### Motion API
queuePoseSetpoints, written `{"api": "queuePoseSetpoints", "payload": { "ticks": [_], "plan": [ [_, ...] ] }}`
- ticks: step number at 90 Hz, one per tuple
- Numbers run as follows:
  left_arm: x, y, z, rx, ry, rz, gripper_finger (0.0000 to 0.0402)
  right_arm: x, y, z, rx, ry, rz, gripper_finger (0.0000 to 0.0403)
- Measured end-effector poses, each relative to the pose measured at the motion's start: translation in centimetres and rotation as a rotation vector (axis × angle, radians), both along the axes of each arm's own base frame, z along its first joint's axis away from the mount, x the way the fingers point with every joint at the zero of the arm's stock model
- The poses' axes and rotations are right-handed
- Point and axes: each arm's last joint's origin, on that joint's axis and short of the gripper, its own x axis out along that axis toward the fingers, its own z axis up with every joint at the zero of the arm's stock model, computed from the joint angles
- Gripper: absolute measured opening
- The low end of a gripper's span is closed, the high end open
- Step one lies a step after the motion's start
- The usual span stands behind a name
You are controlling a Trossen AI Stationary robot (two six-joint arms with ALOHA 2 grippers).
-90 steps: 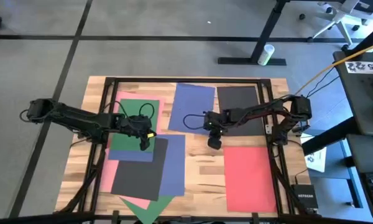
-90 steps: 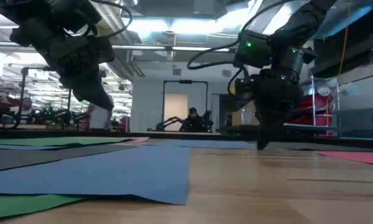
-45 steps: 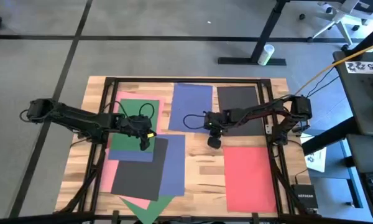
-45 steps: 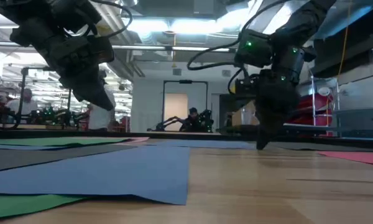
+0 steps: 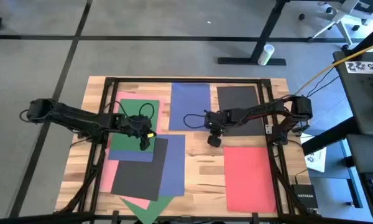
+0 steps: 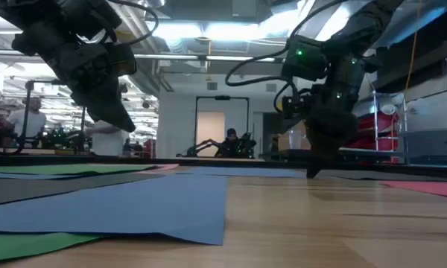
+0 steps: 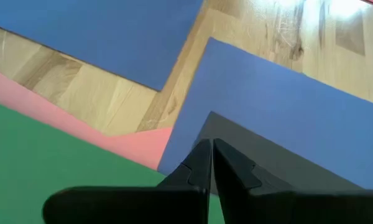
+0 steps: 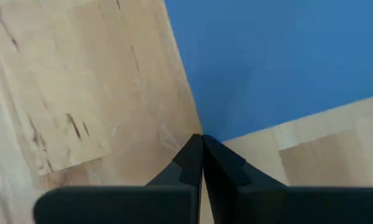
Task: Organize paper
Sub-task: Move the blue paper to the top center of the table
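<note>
A blue paper sheet (image 5: 189, 106) lies flat at the table's far middle. My right gripper (image 5: 211, 135) is shut, its tips at that sheet's near right corner (image 8: 206, 129). On the left lies a loose pile: green (image 5: 135, 117), pink (image 5: 109, 177), blue (image 5: 174, 165) and black (image 5: 140, 168) sheets overlapping, and a green tip (image 5: 146, 208) at the near edge. My left gripper (image 5: 146, 142) is shut over the black sheet's far corner (image 7: 221, 127). In the low view its tips (image 6: 125, 125) stand above the sheets. My right gripper presses its shut fingertips (image 8: 202, 144) down on the blue sheet's near right corner (image 8: 211, 127). The fingers come from above, pointing down (image 6: 313, 170). The sheet lies flat on the wood.
A black sheet (image 5: 238, 111) and a red sheet (image 5: 250, 177) lie flat on the table's right side. Bare wood (image 5: 202, 168) shows between the pile and the red sheet. A dark frame rail (image 5: 268, 118) runs along the right. A small white sheet (image 5: 316, 158) lies off the table.
The blue sheet under my right gripper has turned flat on the table: its far end has swung toward the table's left, while the pressed near right corner has stayed about in place. The sheet now lies square with the table's edges.
</note>
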Motion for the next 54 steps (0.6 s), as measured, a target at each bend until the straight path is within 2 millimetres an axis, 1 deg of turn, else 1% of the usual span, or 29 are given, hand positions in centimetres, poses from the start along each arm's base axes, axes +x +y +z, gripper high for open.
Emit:
{"api": "queuePoseSetpoints", "payload": {
  "ticks": [14, 54],
  "plan": [
    [0.0, 0.0, 0.0, 0.0, 0.0, 0.0, 0.0, -0.36, -0.15, 0.25, -0.041, 0.021, -0.017, 0.0],
    [0.0, 0.0, 0.0, 0.0, 0.0, 0.0, 0.0, -0.28, 0.02, 0.37, -0.021, 0.009, -0.008, 0.0]
  ]
}}
